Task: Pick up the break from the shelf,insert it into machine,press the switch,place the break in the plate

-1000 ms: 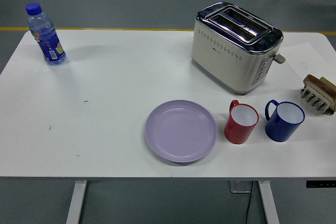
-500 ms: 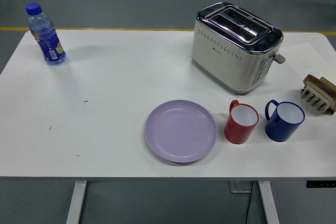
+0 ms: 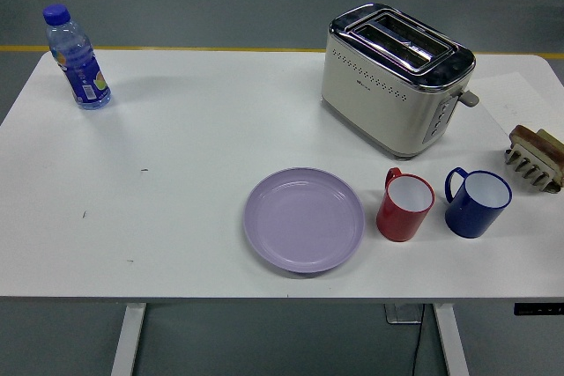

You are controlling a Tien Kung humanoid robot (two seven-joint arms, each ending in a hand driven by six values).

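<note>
- Now, from the head view, a white table (image 3: 176, 173) carries one cream toaster (image 3: 392, 77) with a shiny metal top and two slots, standing at the far right.
- Two slices of bread (image 3: 529, 140) sit upright in a small toast rack (image 3: 535, 165) at the right edge.
- One round lilac plate (image 3: 304, 219) lies near the front, with nothing on it.
- Two glossy mugs stand beside it: a red mug (image 3: 405, 205) and a blue mug (image 3: 477, 202).
- One clear bottle (image 3: 77, 59) with blue cap stands far left.
- No robot hand is visible, so the state of the fingers cannot be told.
</note>
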